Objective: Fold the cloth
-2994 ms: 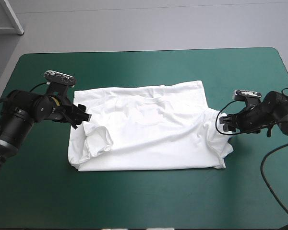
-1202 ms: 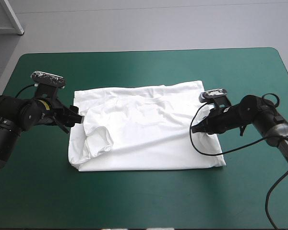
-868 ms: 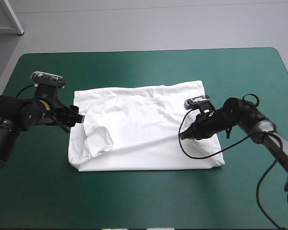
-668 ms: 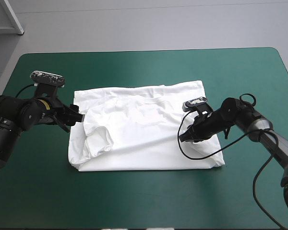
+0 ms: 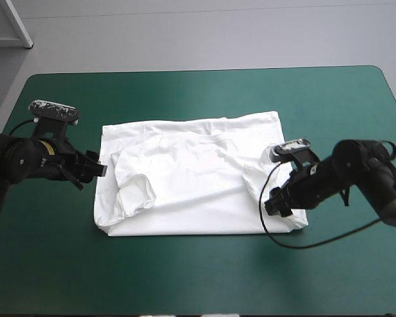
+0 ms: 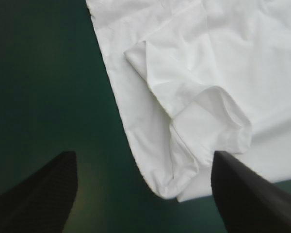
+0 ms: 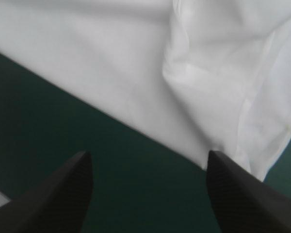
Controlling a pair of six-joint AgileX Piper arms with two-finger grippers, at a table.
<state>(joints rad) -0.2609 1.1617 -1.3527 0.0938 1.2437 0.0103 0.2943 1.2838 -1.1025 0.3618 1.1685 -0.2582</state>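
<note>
Both grippers gape, holding nothing: the right gripper (image 5: 275,201) over the T-shirt's (image 5: 198,178) near right corner, the left gripper (image 5: 94,169) just off its left edge. The T-shirt lies mid-table on the teal-green cover (image 5: 185,277); its right sleeve, earlier spread outward, now lies folded inward.

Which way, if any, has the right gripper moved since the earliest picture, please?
Yes. The right gripper has moved inward from beside the T-shirt's right edge to its near right corner, closer to the table's near edge.
</note>
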